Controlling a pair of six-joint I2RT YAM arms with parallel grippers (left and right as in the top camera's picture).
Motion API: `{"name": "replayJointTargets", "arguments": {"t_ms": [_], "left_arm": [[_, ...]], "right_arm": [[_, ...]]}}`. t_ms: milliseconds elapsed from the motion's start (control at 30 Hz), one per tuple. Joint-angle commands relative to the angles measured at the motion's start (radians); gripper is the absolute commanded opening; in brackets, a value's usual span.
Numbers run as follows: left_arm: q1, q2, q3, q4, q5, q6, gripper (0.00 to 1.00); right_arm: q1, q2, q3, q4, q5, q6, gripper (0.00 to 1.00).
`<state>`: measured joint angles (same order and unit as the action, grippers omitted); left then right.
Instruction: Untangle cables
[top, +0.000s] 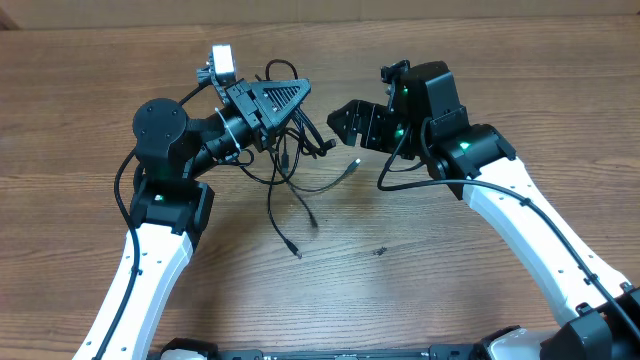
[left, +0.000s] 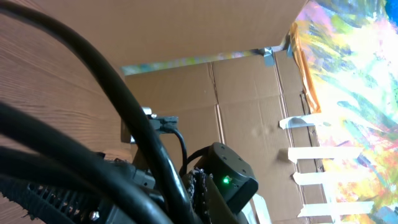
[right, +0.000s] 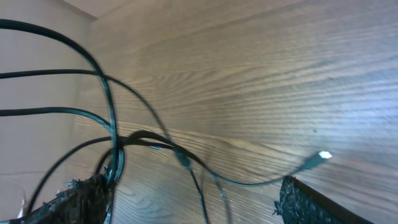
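Left end effector: clamped shut on cables.
Right end effector: wide open, just right of cables.

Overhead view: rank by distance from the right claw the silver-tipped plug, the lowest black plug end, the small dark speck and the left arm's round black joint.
From the right claw:
1. silver-tipped plug, just below it in frame.
2. small dark speck and lowest black plug end, both lower on the table; too close to call.
3. round black joint, far left.
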<state>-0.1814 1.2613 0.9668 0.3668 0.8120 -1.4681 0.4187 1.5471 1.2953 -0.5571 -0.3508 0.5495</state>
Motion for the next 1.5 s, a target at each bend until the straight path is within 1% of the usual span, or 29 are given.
{"name": "replayJointTargets", "arguments": {"t_ms": [0,100,267,367,467,567,700,833,867,1000,1200,1300,1467], "left_arm": [[0.004,-0.005,0.010,0.005,0.009,-0.014,0.04],[0.004,-0.005,0.010,0.005,0.006,-0.014,0.04],[0.004,-0.005,0.010,0.004,-0.053,-0.014,0.04],[0.004,-0.005,0.010,0.003,-0.073,-0.014,0.04],[0.004,-0.005,0.010,-0.006,-0.113,-0.014,0.04],[0.004,-0.005,0.010,-0.012,-0.126,-0.014,0.04],[0.004,-0.005,0.010,-0.050,-0.135,-0.044,0.04],[0.004,-0.005,0.010,-0.077,-0.204,-0.049,0.04],[0.004,-0.005,0.010,-0.097,-0.255,-0.077,0.04],[0.004,-0.005,0.010,-0.113,-0.354,-0.127,0.04],[0.004,-0.005,0.010,-0.111,-0.495,-0.226,0.04],[0.003,-0.005,0.010,-0.112,-0.548,-0.275,0.04],[-0.023,-0.005,0.010,-0.121,-0.603,-0.357,0.04]], "right_arm": [[-0.007,0.000,0.018,-0.014,0.023,-0.005,0.86],[-0.007,0.000,0.018,-0.021,0.028,-0.007,0.86],[-0.007,0.000,0.018,-0.042,0.001,-0.008,0.86],[-0.007,0.000,0.018,-0.048,-0.035,-0.009,0.86],[-0.007,0.000,0.018,-0.048,-0.095,-0.059,0.86],[-0.007,0.000,0.018,-0.048,-0.123,-0.061,0.86],[-0.007,0.000,0.018,-0.043,-0.127,-0.060,0.86],[-0.007,0.000,0.018,-0.010,-0.161,-0.061,0.86],[-0.006,0.000,0.018,0.011,-0.178,-0.061,0.86],[-0.004,0.000,0.018,0.048,-0.215,-0.061,0.85],[0.016,0.000,0.018,0.050,-0.221,-0.060,0.85],[0.037,0.000,0.018,0.057,-0.244,-0.060,0.85],[0.113,0.000,0.018,0.119,-0.250,-0.061,0.85]]}}
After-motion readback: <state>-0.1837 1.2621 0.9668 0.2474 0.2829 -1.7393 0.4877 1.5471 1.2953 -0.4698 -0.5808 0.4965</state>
